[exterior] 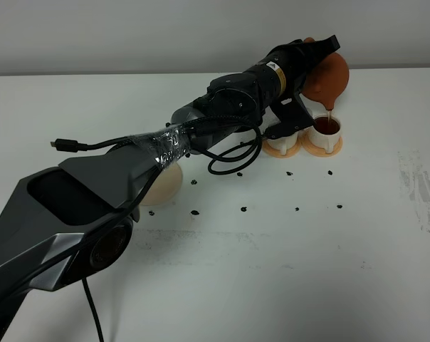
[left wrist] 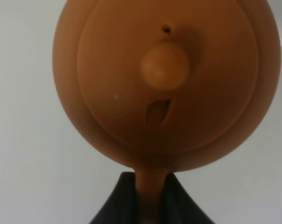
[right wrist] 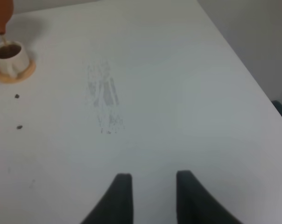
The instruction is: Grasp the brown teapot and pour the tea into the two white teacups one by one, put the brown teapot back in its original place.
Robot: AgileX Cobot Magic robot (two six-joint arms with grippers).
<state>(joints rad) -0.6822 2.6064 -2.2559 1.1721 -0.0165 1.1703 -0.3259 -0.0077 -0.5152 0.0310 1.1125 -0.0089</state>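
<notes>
The brown teapot (exterior: 327, 77) hangs tipped over the right-hand white teacup (exterior: 327, 132), spout pointing down, a thin stream of tea running into the cup. The left gripper (left wrist: 150, 198) is clamped on its handle. The cup's orange saucer (exterior: 322, 147) sits on the white table (exterior: 272, 256), beneath a pale wall.

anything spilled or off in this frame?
No spill visible. The teapot, tilted in the left gripper, pours a thin stream straight into the right-hand cup, which holds dark tea. Odd bits: small dark specks dotted across the table and a grey scuffed patch near its right edge.
</notes>
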